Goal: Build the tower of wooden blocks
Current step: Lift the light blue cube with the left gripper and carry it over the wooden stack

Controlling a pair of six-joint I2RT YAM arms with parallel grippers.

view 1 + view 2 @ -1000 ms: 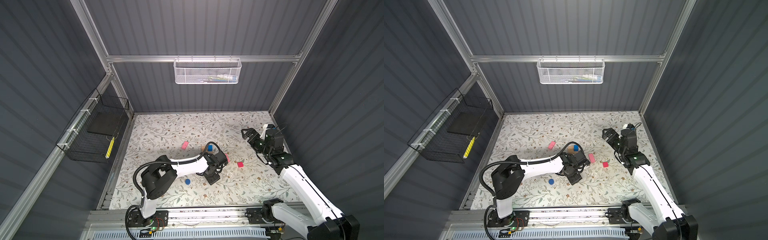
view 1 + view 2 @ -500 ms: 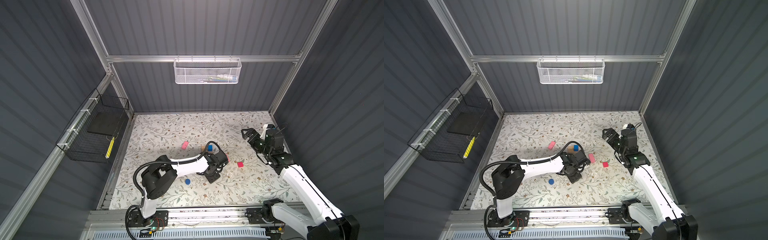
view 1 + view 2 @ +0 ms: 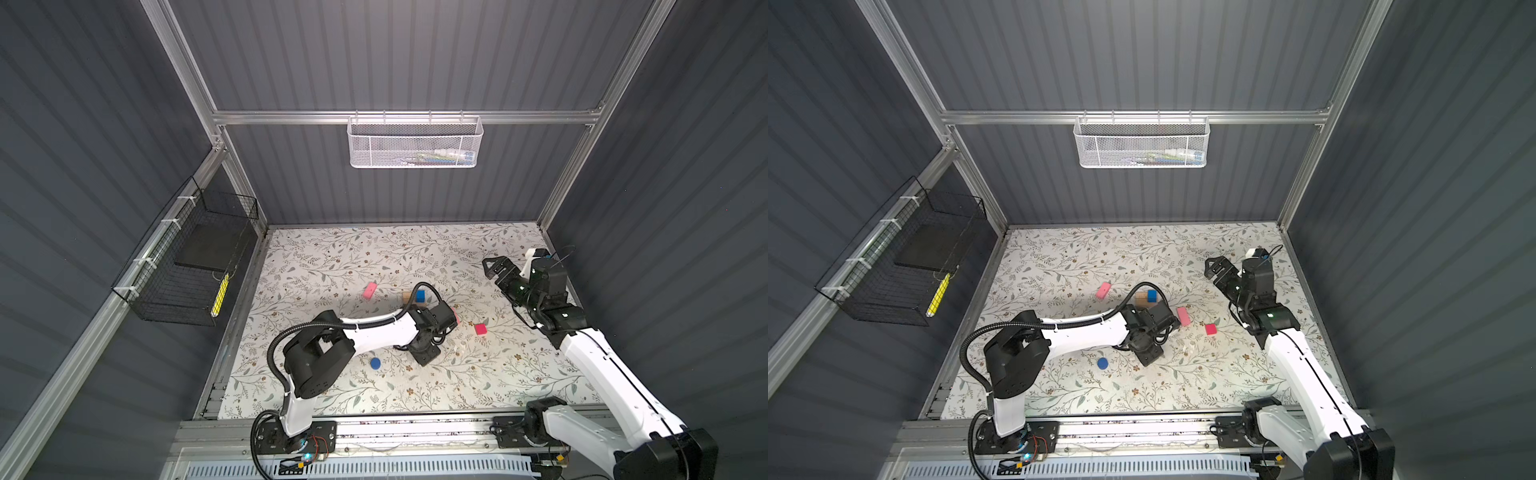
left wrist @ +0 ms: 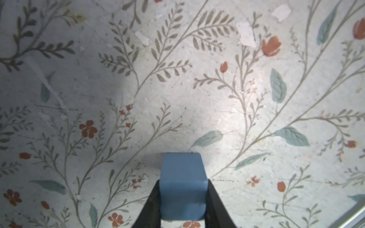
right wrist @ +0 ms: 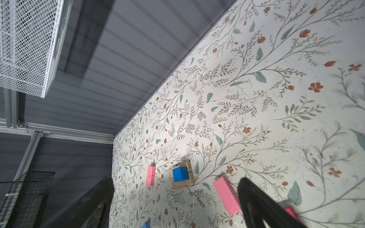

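Over mat, left gripper clamps blue cube

We saw one blue cube atop the tan base. A pink oblong lay flat to its left, and a second pink oblong and the red cube to its right. The dark blue disc lay apart, frontward. The left gripper pinched a second blue cube.

floral table: pink oblongs, red cube, disc, tan blocks.
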